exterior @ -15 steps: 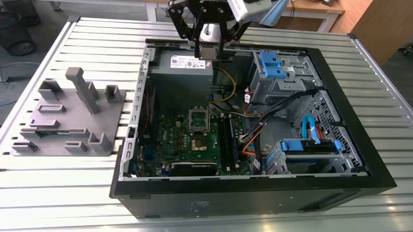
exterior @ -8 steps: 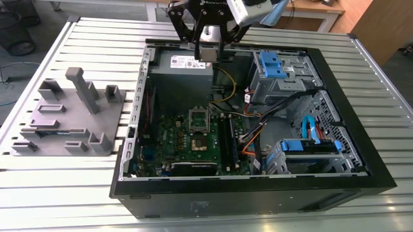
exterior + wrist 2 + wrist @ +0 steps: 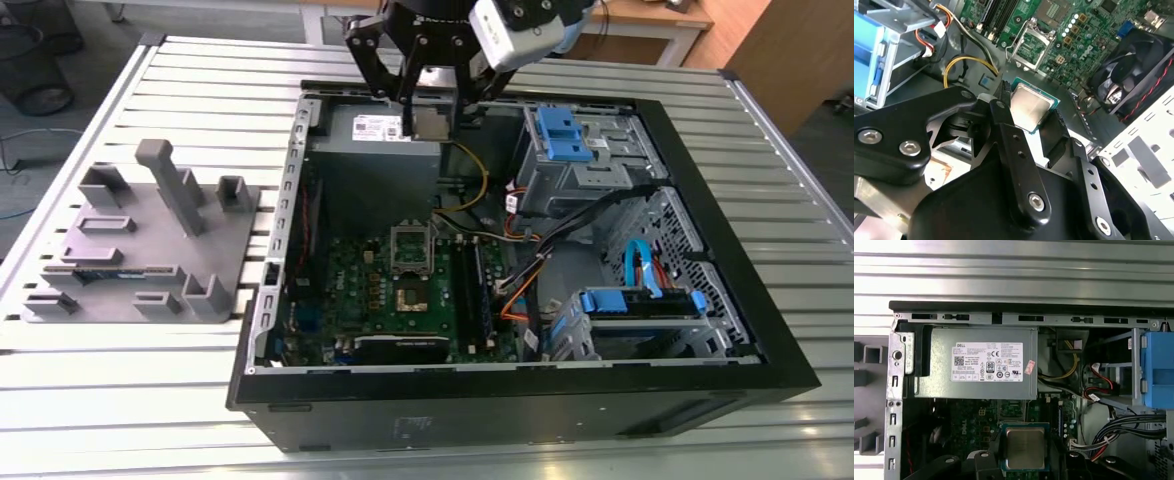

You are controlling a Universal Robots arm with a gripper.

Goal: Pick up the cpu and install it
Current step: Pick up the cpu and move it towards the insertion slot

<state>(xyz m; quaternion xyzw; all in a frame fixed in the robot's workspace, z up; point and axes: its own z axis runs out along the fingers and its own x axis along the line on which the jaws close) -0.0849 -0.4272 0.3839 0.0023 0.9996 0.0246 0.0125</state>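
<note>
The arm (image 3: 427,28) reaches down from above with its black gripper (image 3: 431,112) pointing downward, and the two fingers (image 3: 1009,140) are closed on opposite edges of the cpu (image 3: 1030,110), holding it in the air.

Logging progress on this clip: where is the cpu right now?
In the exterior view the cpu is clamped in the gripper, raised over the grey power supply at the case's upper-left corner, apart from the board's socket.
</note>
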